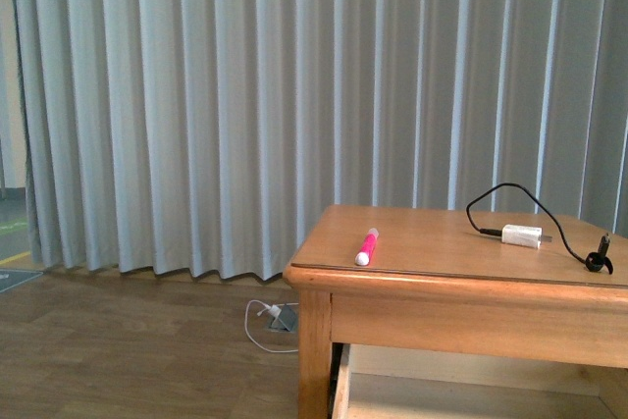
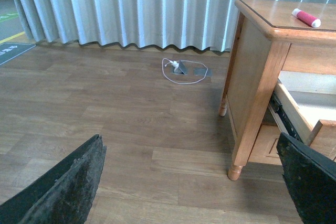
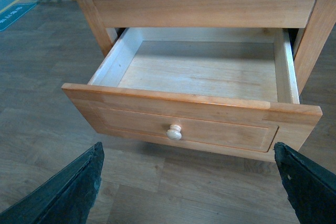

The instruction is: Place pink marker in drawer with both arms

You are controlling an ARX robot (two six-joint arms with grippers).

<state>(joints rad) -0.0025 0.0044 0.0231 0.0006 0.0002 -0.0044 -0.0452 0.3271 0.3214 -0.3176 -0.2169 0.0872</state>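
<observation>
Now, marker [image 1: 367,246]: lying flat on the desk [image 1: 422,228], close to the front edge on the left side in the front view, white end toward that edge. Nothing is touching it.
Drawer [image 3: 173,116]: pulled well out from under the desktop, bare wood bottom showing in the right wrist view, round knob [image 3: 174,132] in the middle of the front panel.
Marker to drawer: the marker is up on top, outside the drawer, above its left side in the front view.
Left pincer [image 2: 189,148]: wide open and gripping nothing, black fingers [image 2: 73,182] spread to both edges of the left wrist view. It hangs over the floor [image 2: 105,114] beside the desk, apart from the desk and drawer.
Right pincer [image 3: 187,150]: wide open too and gripping nothing, out in front of the drawer panel and looking down at it without touching.
Charger [image 1: 521,235]: white block on the far right of the desktop, well apart from the marker, with a black cable [image 1: 510,185] looping up behind it and running off to the right.
Backdrop: grey pleated curtain [image 1: 245,95] behind the desk.
Front view: neither arm shows.
</observation>
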